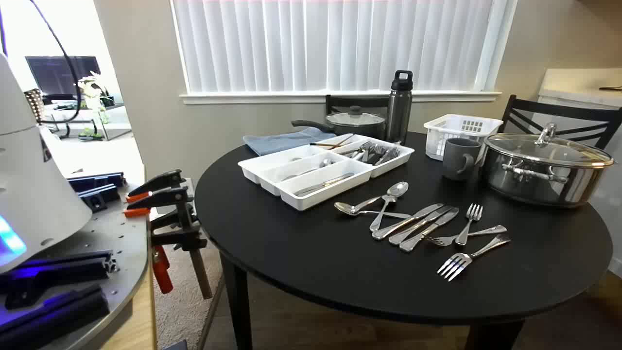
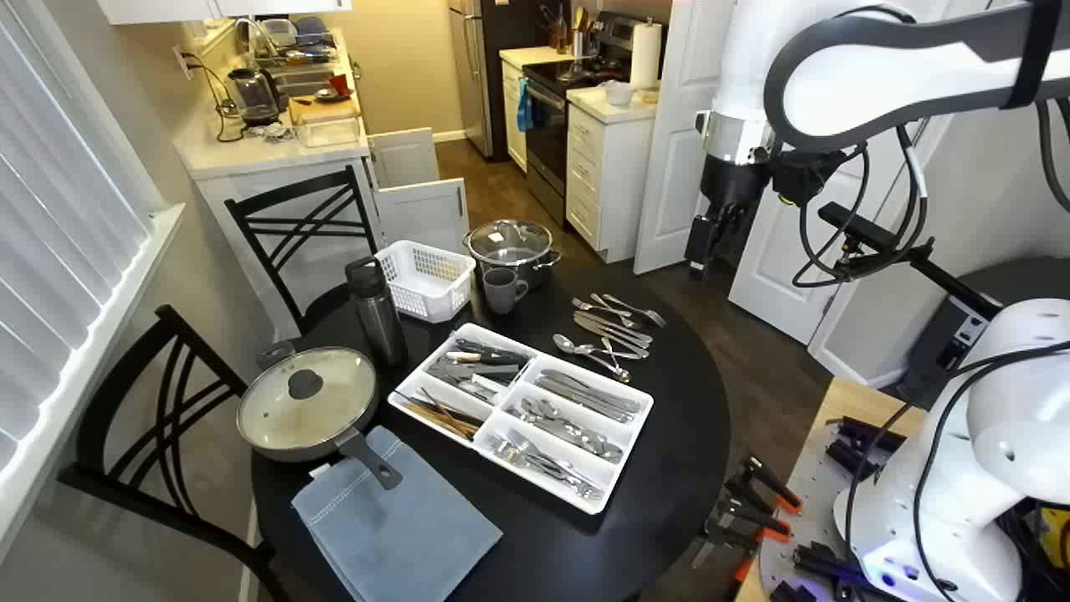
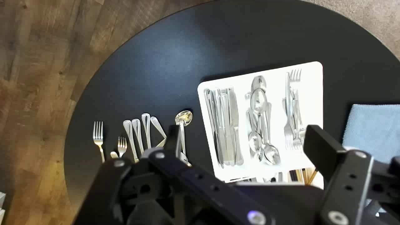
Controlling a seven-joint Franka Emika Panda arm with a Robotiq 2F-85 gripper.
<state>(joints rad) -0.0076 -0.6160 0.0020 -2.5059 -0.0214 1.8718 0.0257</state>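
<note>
A gripper (image 3: 243, 134), fingers wide and empty, hangs well clear of a black table (image 3: 150, 78). There, a divided white tray (image 3: 309, 93) keeps cutlery (image 3: 258, 100) apart by kind; loose knives (image 3: 131, 137), forks (image 3: 98, 140) and spoons (image 3: 184, 117) lie beside it, seemingly grouped likewise.

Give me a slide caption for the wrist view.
Looking down past the open gripper: table, cutlery tray, loose cutlery, cloth.

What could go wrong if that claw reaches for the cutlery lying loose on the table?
The open gripper might catch several loose knives at once, since they lie close together. Lifting one of the crossed spoons could drag another along. A low sideways swing might bump the white tray and jostle the cutlery inside.
</note>
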